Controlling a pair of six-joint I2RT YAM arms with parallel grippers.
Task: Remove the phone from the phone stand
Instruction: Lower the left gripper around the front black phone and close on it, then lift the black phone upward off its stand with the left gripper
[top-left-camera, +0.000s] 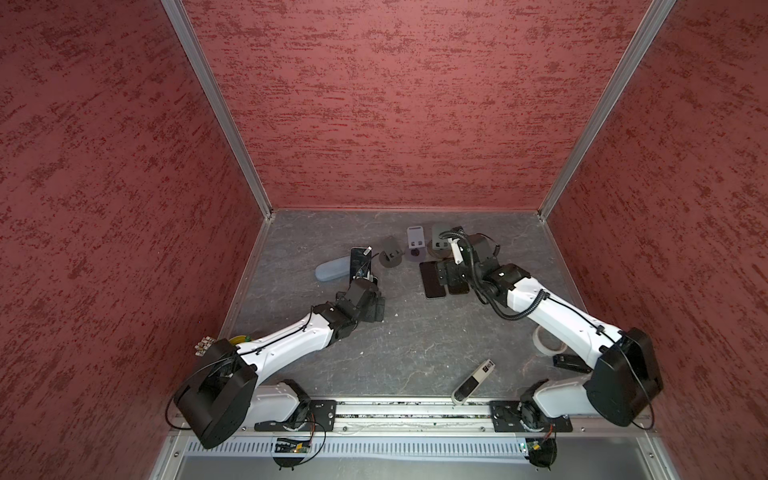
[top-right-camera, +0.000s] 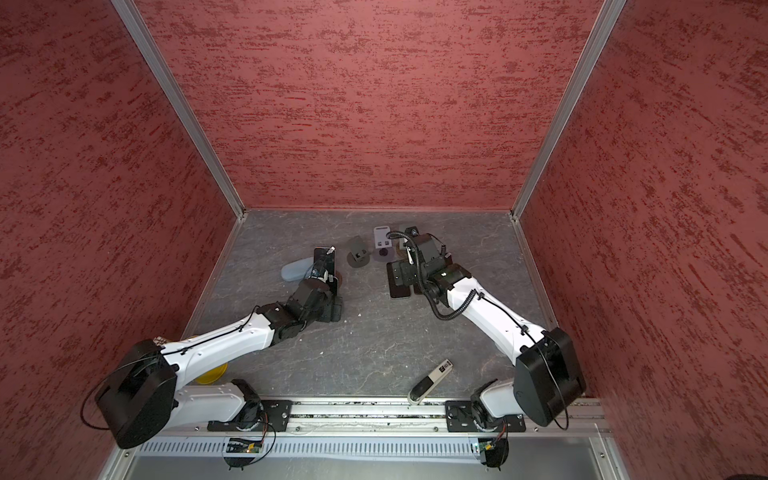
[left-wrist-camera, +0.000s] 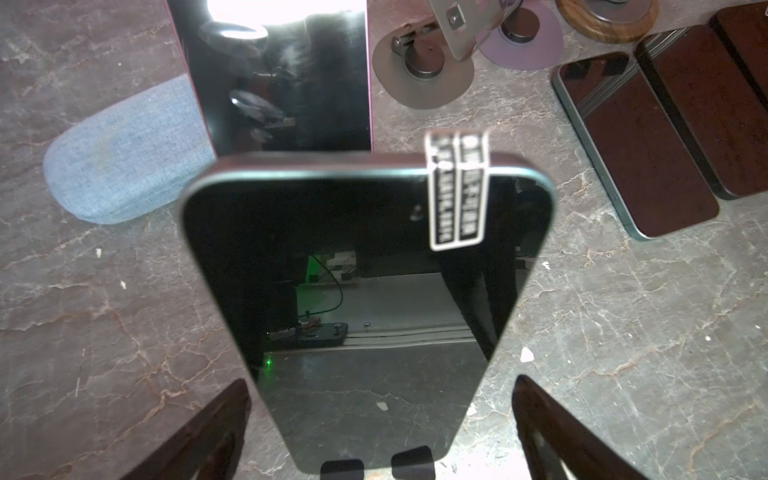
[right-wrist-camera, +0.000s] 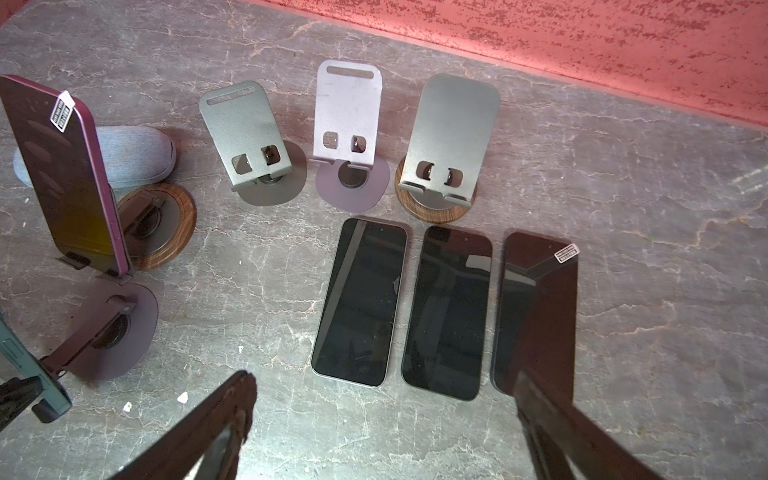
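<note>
Teal phone (left-wrist-camera: 365, 291) in its stand (left-wrist-camera: 413, 459)

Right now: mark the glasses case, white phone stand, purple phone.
glasses case (left-wrist-camera: 124, 162), left wrist view, fabric top.
white phone stand (right-wrist-camera: 347, 108), right wrist view, back plate.
purple phone (right-wrist-camera: 70, 178), right wrist view, screen.

Three stands (right-wrist-camera: 348, 120) line the far side, three flat phones (right-wrist-camera: 446, 311) just nearer; left, two propped phones (left-wrist-camera: 365, 291), case (left-wrist-camera: 124, 166) leftmost.
</note>
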